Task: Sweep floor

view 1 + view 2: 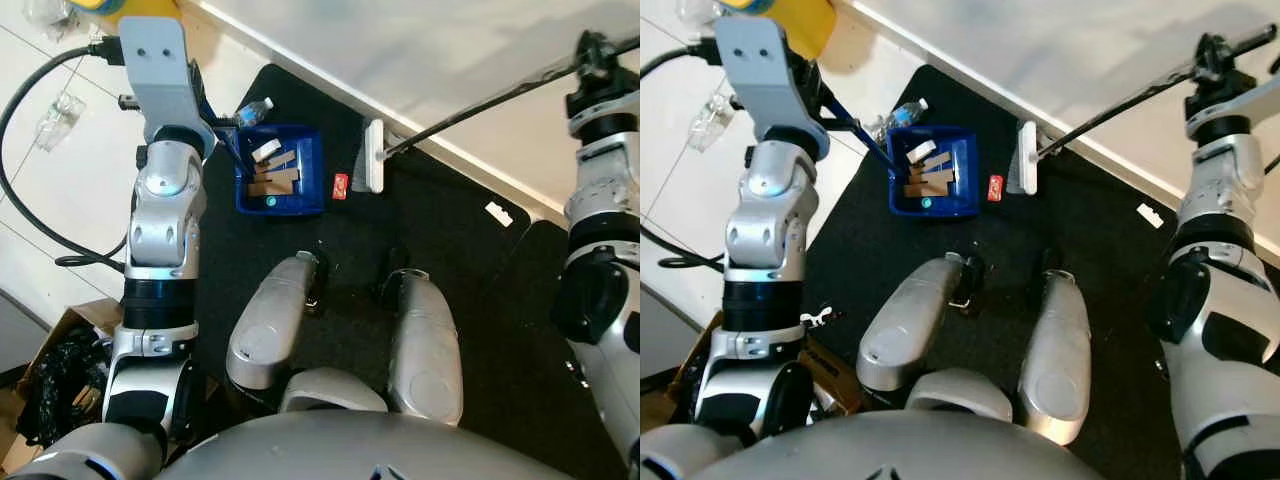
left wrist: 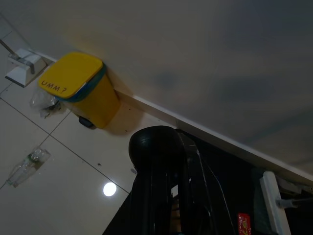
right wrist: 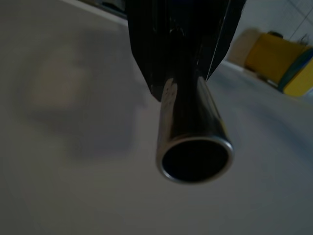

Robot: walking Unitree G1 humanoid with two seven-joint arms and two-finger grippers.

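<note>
A black mat is seen on the floor, laid against a white wall, with pale tiles to its left. On the mat a blue dustpan lies, loaded with brown and white scraps. Its dark handle is grasped by the left gripper, clenched on it at the mat's left edge. Just beside the dustpan's right side a small red wrapper lies, and next to that the white broom head is set on the mat near the wall. From the head a long dark pole rises to the right, where it is clasped by the right gripper; in the right wrist view the pole's open metal end is seen protruding from the closed black fingers. A white scrap lies on the mat further right, well apart from the broom. A plastic bottle lies at the mat's edge behind the dustpan. A yellow bin stands against the wall on the tiles, with clear plastic litter nearby. A black cable curves across the tiles.
</note>
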